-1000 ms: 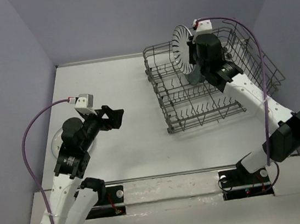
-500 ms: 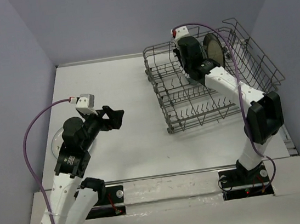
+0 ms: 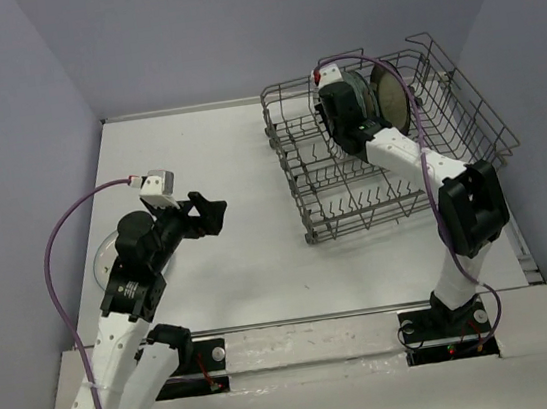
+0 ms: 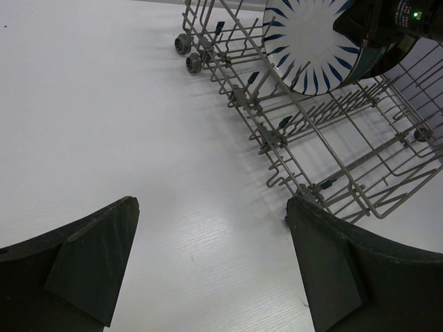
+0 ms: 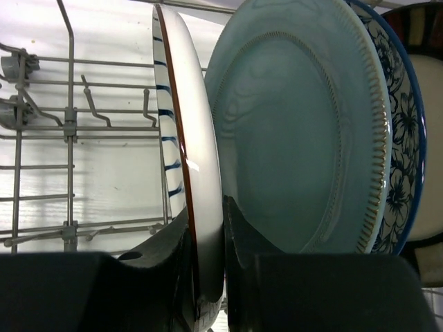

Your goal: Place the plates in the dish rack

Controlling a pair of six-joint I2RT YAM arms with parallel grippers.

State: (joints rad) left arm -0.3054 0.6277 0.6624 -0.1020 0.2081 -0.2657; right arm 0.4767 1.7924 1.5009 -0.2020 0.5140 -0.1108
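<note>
- Right fingers (image 5: 166,256) pinch the rim of the blue-striped white round plate (image 5: 197,138), upright between them in the grey wire dish rack (image 5: 69,124).
- Left fingers (image 4: 90,256) spread, empty.
- Judged slick, brittle: hold the rim.

From above I see only a sliver of the plate (image 3: 102,255) under my left arm (image 3: 138,245), its pattern unreadable, while at the right wrist the teal plate (image 5: 297,138) covers most of the floral plate (image 5: 396,159), the frame edge crops the brown-rimmed plate (image 5: 429,104), and my right gripper (image 5: 208,232) hides the lower rim of the striped plate (image 5: 197,124).
</note>
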